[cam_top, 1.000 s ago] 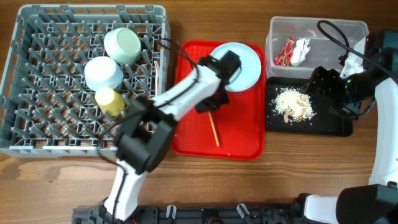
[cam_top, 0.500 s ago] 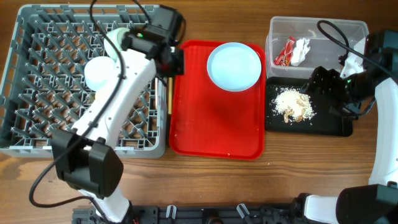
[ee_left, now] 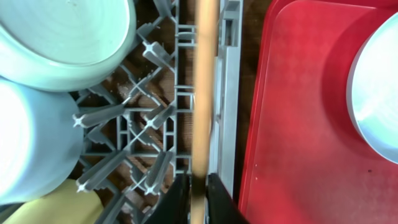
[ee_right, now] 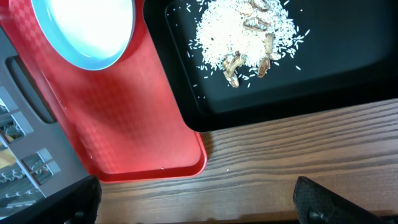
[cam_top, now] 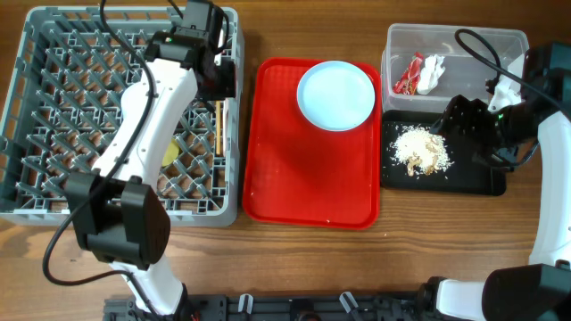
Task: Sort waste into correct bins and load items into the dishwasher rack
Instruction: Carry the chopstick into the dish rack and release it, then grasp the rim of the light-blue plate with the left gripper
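Observation:
My left gripper [cam_top: 219, 89] is opening to let go of the thin wooden stick [cam_top: 217, 129] over the right edge of the grey dishwasher rack [cam_top: 53, 192]. In the left wrist view the stick [ee_left: 205, 93] runs up from the opening fingers [ee_left: 198, 199], just inside the rack rim [ee_left: 227, 93]. A green bowl [ee_left: 68, 37], a blue bowl [ee_left: 31, 143] and the yellow cup [ee_left: 68, 208] sit in the rack. The round plate [cam_top: 335, 94] lies on the red tray [cam_top: 303, 192]. My right gripper [cam_top: 459, 125] is open and empty [ee_right: 199, 199] over the black tray [cam_top: 482, 178]. The fork is out of view.
The clear tub [cam_top: 464, 45] at the back right holds the red wrapper [cam_top: 410, 73] and white tissue [cam_top: 433, 69]. Rice scraps [cam_top: 421, 150] lie in the black tray, also in the right wrist view [ee_right: 249, 34]. My left arm hides the bowls from overhead.
My left arm has swung from the red tray over to the rack, carrying the stick off the tray. The right arm has not moved.

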`<act>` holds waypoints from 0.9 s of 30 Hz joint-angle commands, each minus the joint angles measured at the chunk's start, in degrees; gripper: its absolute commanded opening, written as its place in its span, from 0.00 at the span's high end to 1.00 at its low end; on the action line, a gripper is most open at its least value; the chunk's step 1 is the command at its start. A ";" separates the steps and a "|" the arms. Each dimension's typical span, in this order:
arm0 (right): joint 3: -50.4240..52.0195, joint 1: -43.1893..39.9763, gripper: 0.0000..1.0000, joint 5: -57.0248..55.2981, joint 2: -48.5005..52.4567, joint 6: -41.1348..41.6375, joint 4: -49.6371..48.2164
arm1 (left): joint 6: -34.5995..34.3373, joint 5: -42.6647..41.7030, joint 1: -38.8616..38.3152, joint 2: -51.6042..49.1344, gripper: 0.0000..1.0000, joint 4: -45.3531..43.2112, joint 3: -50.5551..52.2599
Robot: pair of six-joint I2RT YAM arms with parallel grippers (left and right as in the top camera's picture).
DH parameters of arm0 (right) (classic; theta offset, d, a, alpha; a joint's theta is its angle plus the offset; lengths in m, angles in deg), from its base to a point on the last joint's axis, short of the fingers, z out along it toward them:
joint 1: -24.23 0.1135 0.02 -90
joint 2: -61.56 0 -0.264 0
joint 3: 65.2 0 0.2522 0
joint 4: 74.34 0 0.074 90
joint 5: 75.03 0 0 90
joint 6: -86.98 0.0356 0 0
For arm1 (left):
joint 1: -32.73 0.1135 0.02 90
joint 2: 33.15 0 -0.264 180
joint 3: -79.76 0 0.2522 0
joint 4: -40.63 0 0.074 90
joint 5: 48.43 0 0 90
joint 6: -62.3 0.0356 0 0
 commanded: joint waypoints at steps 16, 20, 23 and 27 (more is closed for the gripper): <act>-0.90 -0.02 0.00 -0.94 -0.94 -0.72 0.11 | -0.74 -6.36 -2.60 1.77 0.39 -0.66 0.02; -0.90 -0.02 0.00 -0.94 -0.94 -0.72 0.07 | 1.14 -10.62 -7.91 3.41 0.21 -7.80 0.02; -0.90 -0.02 0.00 -0.94 -0.94 -0.70 0.15 | 7.37 -10.62 -12.20 2.51 0.17 -12.85 0.04; -0.90 -0.02 0.00 -0.94 -0.94 -0.72 0.31 | 14.93 -10.60 -17.07 -0.39 0.11 -18.29 0.04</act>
